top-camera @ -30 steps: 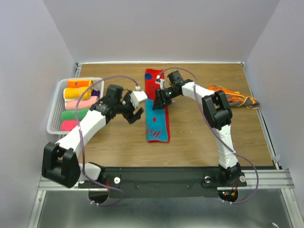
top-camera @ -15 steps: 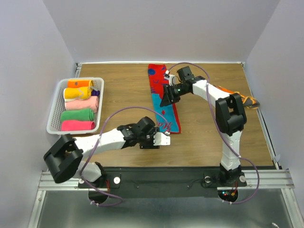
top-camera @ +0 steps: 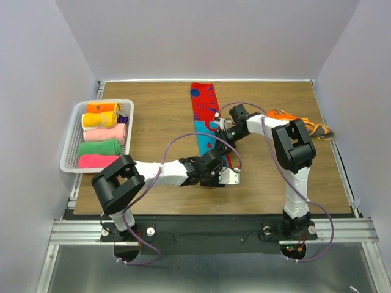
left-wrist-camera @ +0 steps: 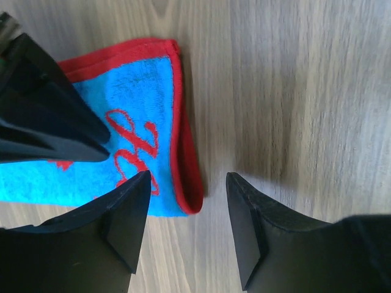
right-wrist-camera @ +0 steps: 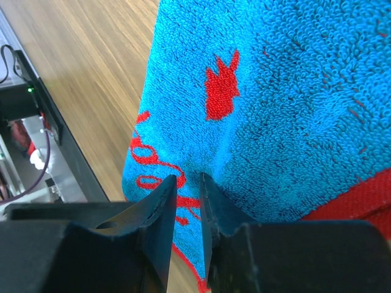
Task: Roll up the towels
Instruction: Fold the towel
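Arms of a 2-armed robot meet over a wooden counter (top-camera: 159,122). Between them lies a long towel (top-camera: 203,107), stretched flat. It is red with blue shapes at the end far beyond the right end effector, and blue with red lettering and a red border toward the left end effector.

The left end effector (top-camera: 227,177) sits low at the towel's near corner with its fingers (left-wrist-camera: 125,213) spread wide. In the left wrist view, the red-bordered corner lies in the gap between the 2 fingers, ungripped.

The right end effector (top-camera: 222,139) is on the blue part of the towel, just past the left one. In its wrist view the 2 fingers (right-wrist-camera: 160,207) are nearly together. Blue terry cloth seems pinched in the narrow slit, though the view is too close to be sure.

Well off to the left of the left end effector stands a white basket (top-camera: 70,137). It holds rolled towels (top-camera: 101,147) in orange, yellow, pink and green. To the right of the right end effector, past that arm's elbow, lies an orange cloth (top-camera: 319,129).
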`<state>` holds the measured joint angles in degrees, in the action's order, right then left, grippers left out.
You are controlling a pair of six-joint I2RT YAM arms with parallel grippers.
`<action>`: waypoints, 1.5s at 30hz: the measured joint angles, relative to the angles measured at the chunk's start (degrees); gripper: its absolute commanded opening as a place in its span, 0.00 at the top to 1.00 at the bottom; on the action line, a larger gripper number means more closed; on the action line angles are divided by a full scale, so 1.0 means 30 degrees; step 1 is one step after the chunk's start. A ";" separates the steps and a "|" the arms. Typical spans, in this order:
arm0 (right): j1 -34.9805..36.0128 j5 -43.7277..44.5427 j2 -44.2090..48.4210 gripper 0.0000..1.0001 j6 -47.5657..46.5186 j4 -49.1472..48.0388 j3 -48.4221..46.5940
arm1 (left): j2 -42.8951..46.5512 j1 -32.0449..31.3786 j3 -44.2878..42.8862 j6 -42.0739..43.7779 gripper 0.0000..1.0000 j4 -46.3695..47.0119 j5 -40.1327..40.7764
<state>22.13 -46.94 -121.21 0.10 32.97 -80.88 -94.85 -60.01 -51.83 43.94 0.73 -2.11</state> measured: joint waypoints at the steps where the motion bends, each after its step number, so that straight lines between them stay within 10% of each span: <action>1: -0.0015 -0.0182 -0.0044 0.73 0.0000 -0.0007 0.0007 | -0.0160 0.0000 0.0000 0.0058 0.37 0.0007 0.0000; 12: -0.0007 -0.0780 -0.0095 0.73 0.0058 -0.0189 0.0051 | -0.1596 0.0095 -0.0444 0.0503 0.52 0.1421 0.0321; 24: -0.0007 -0.1311 -0.0095 0.72 0.0117 -0.0488 0.0372 | -0.2047 0.1137 -0.0612 0.0998 0.99 0.1384 -0.0233; 34: 0.0007 -0.1056 0.0233 0.33 0.1297 -0.0007 -0.1341 | -0.0597 0.0656 -0.0743 -0.0022 1.00 -0.2353 -0.2579; 37: -0.0415 -0.0772 0.0780 0.03 0.1668 -0.0102 -0.2572 | 0.0146 0.0138 -0.0743 -0.0678 1.00 -0.3665 -0.3672; 45: -0.3293 -0.0488 0.2506 0.00 0.2062 -0.0197 -0.4437 | 0.0947 0.0488 -0.2324 -0.1392 1.00 -0.6965 -0.5173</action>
<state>12.25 -48.40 -113.69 6.28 32.38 -94.19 -92.01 -58.54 -58.81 39.77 -20.16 -17.63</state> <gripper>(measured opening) 0.998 0.037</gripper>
